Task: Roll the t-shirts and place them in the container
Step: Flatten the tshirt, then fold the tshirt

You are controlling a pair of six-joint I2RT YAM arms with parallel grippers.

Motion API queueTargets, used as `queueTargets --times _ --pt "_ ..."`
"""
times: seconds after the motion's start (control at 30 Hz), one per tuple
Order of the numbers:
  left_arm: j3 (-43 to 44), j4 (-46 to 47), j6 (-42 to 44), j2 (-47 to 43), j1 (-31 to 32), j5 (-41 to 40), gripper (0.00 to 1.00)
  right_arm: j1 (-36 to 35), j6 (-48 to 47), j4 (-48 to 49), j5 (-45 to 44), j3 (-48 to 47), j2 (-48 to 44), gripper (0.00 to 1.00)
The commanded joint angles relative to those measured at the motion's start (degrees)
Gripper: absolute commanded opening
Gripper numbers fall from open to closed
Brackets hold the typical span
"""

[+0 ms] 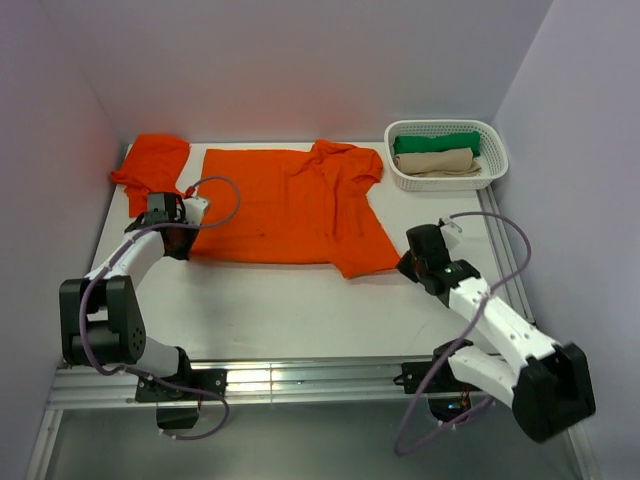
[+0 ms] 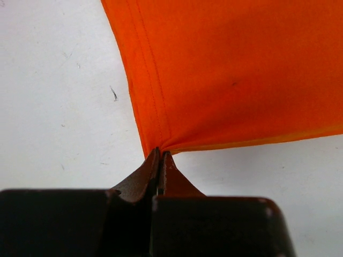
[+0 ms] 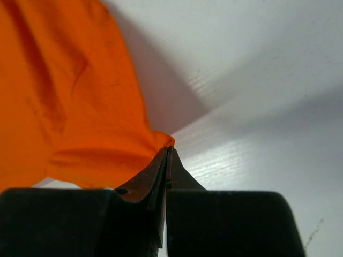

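A bright orange t-shirt (image 1: 290, 205) lies spread flat across the middle of the white table. My left gripper (image 1: 188, 238) is shut on its near left corner, which shows pinched between the tips in the left wrist view (image 2: 159, 151). My right gripper (image 1: 404, 262) is shut on the shirt's near right corner, pinched in the right wrist view (image 3: 167, 143), with the cloth (image 3: 64, 101) bunched and slightly lifted there. A second orange t-shirt (image 1: 152, 165) lies crumpled at the far left corner.
A white mesh basket (image 1: 447, 153) at the far right holds a rolled green cloth (image 1: 436, 142) and a rolled beige cloth (image 1: 437, 163). Lilac walls close in the table on three sides. Bare white tabletop (image 1: 290, 310) lies in front of the shirt.
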State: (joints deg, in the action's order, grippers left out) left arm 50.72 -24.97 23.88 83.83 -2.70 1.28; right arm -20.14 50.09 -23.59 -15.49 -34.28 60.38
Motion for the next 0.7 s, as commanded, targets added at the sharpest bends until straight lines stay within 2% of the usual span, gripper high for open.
queueTargets --times 0.0,0.17,0.37,0.53,0.57,0.67 --pt "-0.71 -1.22 0.73 -2.88 -0.29 0.13 0.0 -1.39 3.52 -5.84 -1.57 2.29 -7.89 0.0" --pt "-1.76 -2.18 1.26 -4.46 -0.29 0.65 0.0 -6.39 9.49 -13.66 -3.93 3.61 -17.03 0.0" --pt "-3.87 -3.5 2.31 -7.54 -0.29 0.57 0.0 -18.69 19.95 -19.82 -8.42 4.14 -19.07 0.0" --pt "-5.63 -4.56 3.1 -10.18 -0.29 -0.66 0.0 -27.74 28.46 -23.15 -12.01 2.3 -12.51 0.0" --pt "-5.89 -4.73 3.19 -10.53 -0.29 -0.84 0.0 -31.33 29.79 -23.95 -12.81 0.29 -11.09 0.0" --pt "-5.81 -4.21 2.85 -10.36 -0.29 -1.01 0.0 -35.05 31.04 -26.06 -15.09 -4.02 -5.11 0.0"
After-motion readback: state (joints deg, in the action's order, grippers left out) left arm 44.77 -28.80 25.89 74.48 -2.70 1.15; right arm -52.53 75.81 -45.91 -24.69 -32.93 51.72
